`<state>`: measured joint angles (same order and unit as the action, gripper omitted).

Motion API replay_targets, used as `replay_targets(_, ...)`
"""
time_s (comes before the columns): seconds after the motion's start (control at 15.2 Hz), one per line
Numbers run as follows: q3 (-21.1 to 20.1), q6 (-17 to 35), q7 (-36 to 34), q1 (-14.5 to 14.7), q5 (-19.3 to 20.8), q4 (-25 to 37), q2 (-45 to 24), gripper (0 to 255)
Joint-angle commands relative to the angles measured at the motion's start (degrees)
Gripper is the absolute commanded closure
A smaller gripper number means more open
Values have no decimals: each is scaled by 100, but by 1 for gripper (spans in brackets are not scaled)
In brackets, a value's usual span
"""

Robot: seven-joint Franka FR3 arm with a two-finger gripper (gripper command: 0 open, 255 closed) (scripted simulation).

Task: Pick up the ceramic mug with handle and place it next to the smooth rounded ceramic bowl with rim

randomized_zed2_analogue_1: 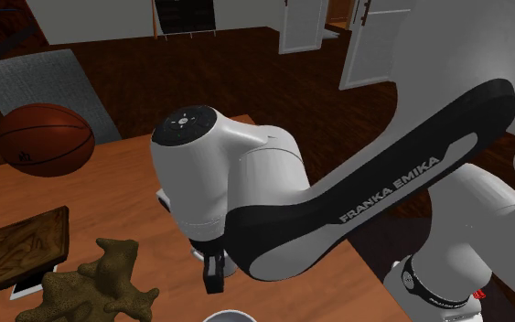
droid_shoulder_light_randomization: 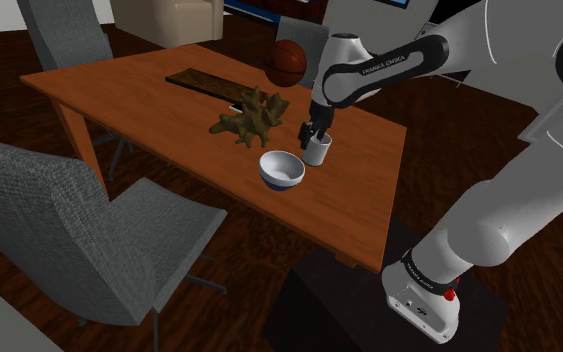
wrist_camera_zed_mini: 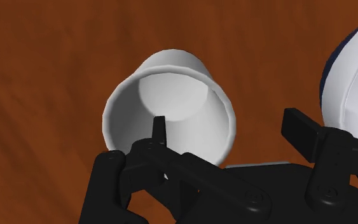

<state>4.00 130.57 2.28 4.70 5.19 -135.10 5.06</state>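
brown table (droid_shoulder_light_randomization: pixel 149 100) carries a white bowl (droid_shoulder_light_randomization: pixel 282 170) with a dark outer band. white mug (droid_shoulder_light_randomization: pixel 318 150) stands upright just beside it, toward the shoulder view's right. risk: one finger hangs inside the mug, so a sideways pull could tip it or knock it into the bowl. gripper (wrist_camera_zed_mini: pixel 231 124): fingers spread wide, straddling the mug wall, clasping nothing.

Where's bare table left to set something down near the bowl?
Bare wood runs along the table edge by the near grey chair, from dark board to bowl. Crowded: mug, bowl and brown figurine sit close together.
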Motion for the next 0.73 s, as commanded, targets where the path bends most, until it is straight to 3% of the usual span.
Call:
replay_targets(0.0, -13, -313, 1, 10, -7, 127, 184, 0)
replay_targets(0.13, -29, -669, 5, 22, -18, 309, 357, 0)
replay_targets(0.66, -29, -669, 5, 22, -18, 309, 357, 0)
